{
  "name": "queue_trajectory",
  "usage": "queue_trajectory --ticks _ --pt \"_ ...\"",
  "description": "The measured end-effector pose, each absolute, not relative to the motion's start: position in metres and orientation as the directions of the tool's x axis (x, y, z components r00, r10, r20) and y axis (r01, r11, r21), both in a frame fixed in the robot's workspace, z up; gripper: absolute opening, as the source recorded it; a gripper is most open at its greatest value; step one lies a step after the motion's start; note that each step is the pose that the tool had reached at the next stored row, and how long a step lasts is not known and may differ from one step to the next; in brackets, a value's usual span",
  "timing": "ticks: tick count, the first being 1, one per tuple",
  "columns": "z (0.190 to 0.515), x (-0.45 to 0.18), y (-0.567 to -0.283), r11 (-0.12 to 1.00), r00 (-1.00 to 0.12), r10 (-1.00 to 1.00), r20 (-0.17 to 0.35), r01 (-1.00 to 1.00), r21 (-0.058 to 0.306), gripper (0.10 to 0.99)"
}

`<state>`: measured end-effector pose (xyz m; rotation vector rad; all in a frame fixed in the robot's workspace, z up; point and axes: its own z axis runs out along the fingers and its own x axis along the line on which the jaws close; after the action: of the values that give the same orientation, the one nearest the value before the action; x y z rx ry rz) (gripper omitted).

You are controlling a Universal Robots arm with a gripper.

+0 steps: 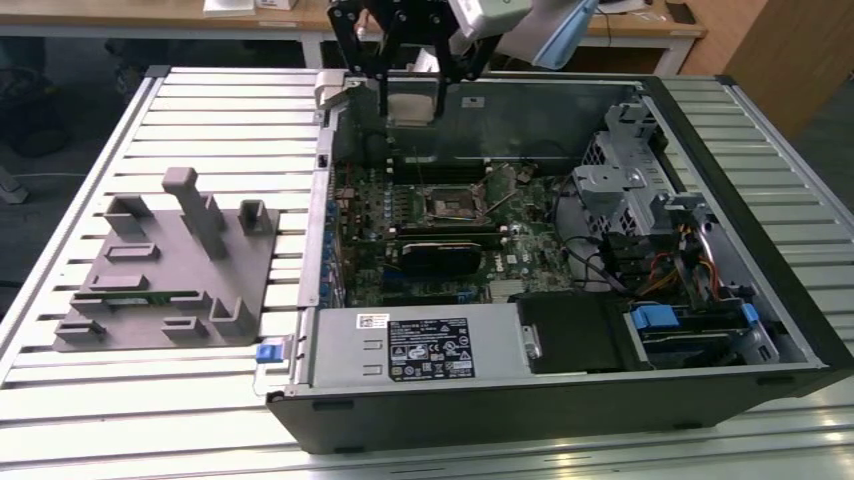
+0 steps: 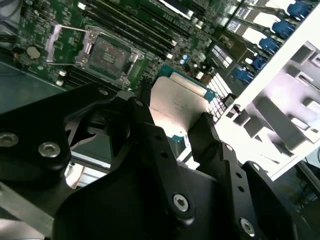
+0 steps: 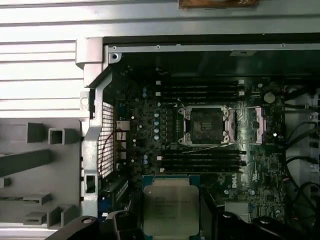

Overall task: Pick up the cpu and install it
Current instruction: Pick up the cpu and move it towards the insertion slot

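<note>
The cpu (image 1: 408, 110), a flat silver square with a green edge, hangs over the far wall of the open computer case. My gripper (image 1: 412, 93) is shut on it, one black finger on each side. In both wrist views the cpu (image 2: 180, 100) (image 3: 170, 200) sits between the black fingers (image 2: 150, 130), its metal top showing. The motherboard's black-framed socket (image 1: 451, 205) (image 2: 107, 52) (image 3: 206, 126) lies bare, its retention frame swung open, in the middle of the green board. It is below the cpu and nearer the case's middle.
The case (image 1: 561, 400) lies on its side on a slatted metal table (image 1: 200, 120). A grey fixture tray (image 1: 167, 270) with upright posts stands at the exterior view's left. A power supply (image 1: 427, 345), drive bays (image 1: 641, 190) and cables crowd the case's near and right parts.
</note>
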<state>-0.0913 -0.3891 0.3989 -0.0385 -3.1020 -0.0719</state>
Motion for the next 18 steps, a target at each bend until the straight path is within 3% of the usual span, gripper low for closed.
queue_trajectory --ticks 4,18 --pt "0.398 -0.088 -0.388 0.999 -1.0 0.022 0.0 0.022 0.047 0.545" --pt "0.393 -0.042 -0.374 0.999 -1.0 0.022 -0.011 0.022 0.047 0.545"
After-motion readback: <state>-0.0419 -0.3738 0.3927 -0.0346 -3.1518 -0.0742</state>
